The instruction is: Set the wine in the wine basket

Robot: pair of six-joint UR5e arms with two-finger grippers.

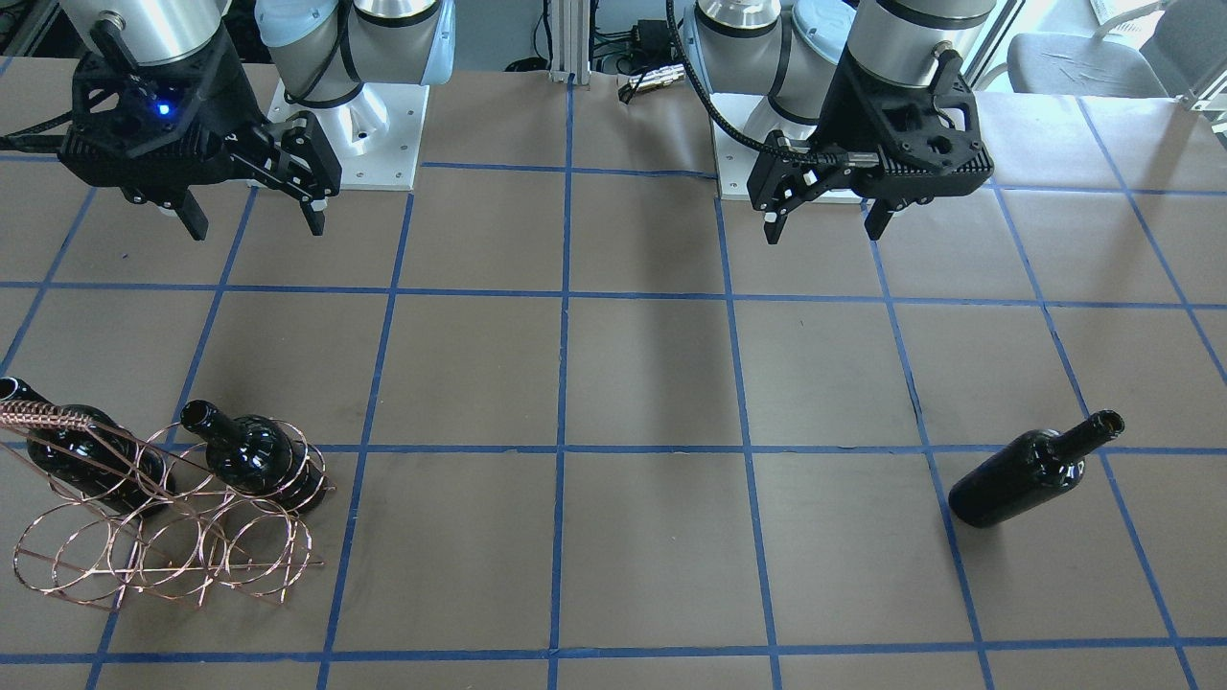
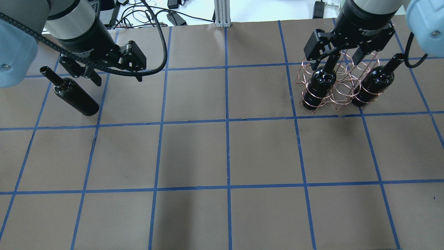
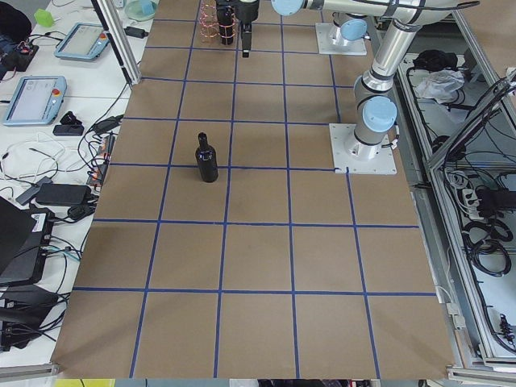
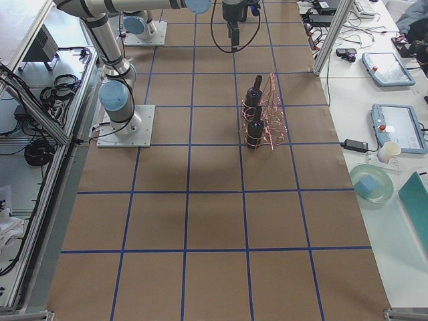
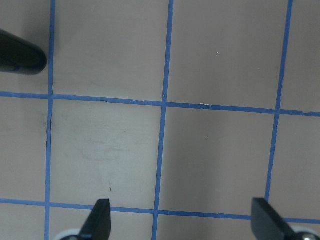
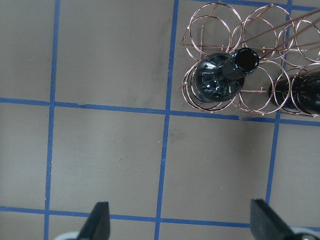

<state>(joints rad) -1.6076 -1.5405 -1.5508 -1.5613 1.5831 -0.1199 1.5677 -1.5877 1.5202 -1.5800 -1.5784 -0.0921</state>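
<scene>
One wine bottle (image 2: 74, 95), glossy black, stands upright on the table at my left, neck pointing up; the front view shows it too (image 1: 1030, 474). My left gripper (image 2: 118, 80) hangs open just right of it, nothing between its fingers (image 5: 102, 215); only the bottle's base (image 5: 17, 55) shows in the left wrist view. The copper wire wine basket (image 2: 338, 100) stands at my right with two bottles (image 2: 319, 86) (image 2: 374, 83) in its loops. My right gripper (image 2: 335, 64) hovers open above the basket, on my side of it (image 6: 180, 204).
Brown paper with a blue tape grid covers the table (image 2: 225, 156). Both arm bases (image 1: 364, 134) sit at the robot's edge. Monitors and cables lie on side benches (image 3: 48, 97) beyond the table's far side.
</scene>
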